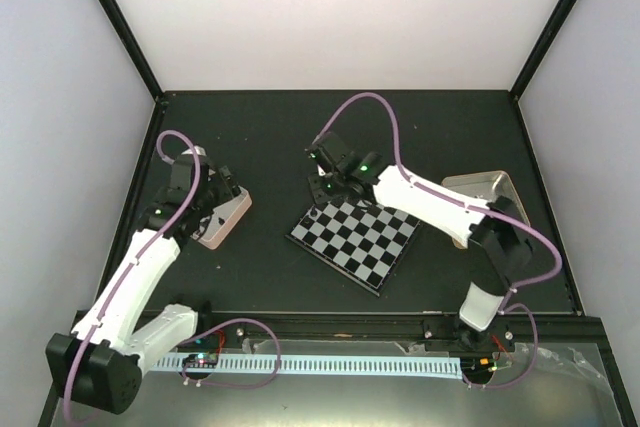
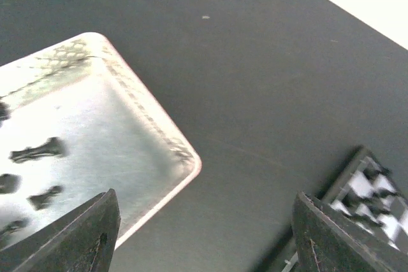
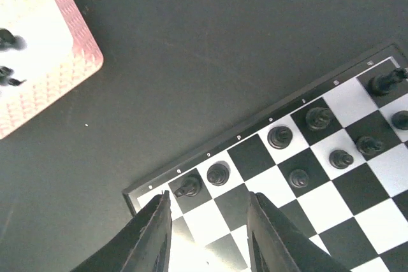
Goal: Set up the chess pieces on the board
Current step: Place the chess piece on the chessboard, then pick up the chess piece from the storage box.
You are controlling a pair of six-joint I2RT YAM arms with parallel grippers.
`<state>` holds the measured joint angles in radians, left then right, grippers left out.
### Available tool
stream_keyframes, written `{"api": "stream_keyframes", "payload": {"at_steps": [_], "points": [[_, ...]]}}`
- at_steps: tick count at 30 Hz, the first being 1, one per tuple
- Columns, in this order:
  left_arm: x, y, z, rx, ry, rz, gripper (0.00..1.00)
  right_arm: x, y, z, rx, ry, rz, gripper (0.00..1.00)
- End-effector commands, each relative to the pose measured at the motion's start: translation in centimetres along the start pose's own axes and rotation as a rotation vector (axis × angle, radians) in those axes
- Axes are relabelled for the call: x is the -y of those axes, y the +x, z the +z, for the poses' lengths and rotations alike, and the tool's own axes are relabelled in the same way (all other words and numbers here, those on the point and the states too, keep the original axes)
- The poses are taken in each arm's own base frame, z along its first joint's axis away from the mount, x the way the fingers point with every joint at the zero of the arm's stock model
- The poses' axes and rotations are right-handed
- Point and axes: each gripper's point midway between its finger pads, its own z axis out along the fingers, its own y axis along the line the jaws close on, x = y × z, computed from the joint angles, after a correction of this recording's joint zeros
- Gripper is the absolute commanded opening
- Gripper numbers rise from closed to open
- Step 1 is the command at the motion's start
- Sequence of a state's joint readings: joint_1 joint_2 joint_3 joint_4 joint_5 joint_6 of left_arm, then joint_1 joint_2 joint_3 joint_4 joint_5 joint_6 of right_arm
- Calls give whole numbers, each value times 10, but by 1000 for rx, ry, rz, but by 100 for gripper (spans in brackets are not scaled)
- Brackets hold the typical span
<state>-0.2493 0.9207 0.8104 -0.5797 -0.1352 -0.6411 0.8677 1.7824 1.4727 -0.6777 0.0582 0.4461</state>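
Right wrist: the right end effector (image 3: 207, 237) is parted and empty over a corner of the board (image 3: 261, 157), where black chess pieces (image 3: 279, 136) stand. Left wrist, unlike it, shows the left end effector (image 2: 207, 237) spread wide, empty, above the tin (image 2: 127, 151) beside the board.

A: Left wrist view: tin (image 2: 111, 122) runs off the left and bottom edges; black pieces (image 2: 38, 151) inside smeared, kinds unreadable.
B: Board (image 2: 358, 184) there?
A: One corner only, at the right edge, blurred.
B: From above?
A: Right arm (image 1: 430, 202) covers the board's far corner and part of the second tin (image 1: 488, 184). On the squares, the black pieces are too small to tell apart.
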Motion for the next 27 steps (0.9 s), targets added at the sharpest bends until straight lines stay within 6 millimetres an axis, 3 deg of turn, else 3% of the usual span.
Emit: {"api": "stream_keyframes", "payload": {"at_steps": [1, 5, 11, 15, 21, 27], "points": [[-43, 6, 15, -54, -124, -31, 75, 5, -6, -16, 100, -18, 38, 34], [-74, 11, 33, -99, -185, -105, 69, 10, 13, -14, 81, -39, 46, 33], [-98, 15, 64, -138, -230, -266, 57, 12, 42, -3, 29, -72, 54, 32], [-126, 25, 86, -188, -308, -412, 58, 13, 49, -2, 24, -79, 57, 32], [-152, 38, 116, -242, -363, -544, 57, 21, 54, -5, 32, -56, 55, 32], [-168, 38, 124, -240, -416, -569, 57, 24, 54, -10, 38, -45, 55, 31]]}}
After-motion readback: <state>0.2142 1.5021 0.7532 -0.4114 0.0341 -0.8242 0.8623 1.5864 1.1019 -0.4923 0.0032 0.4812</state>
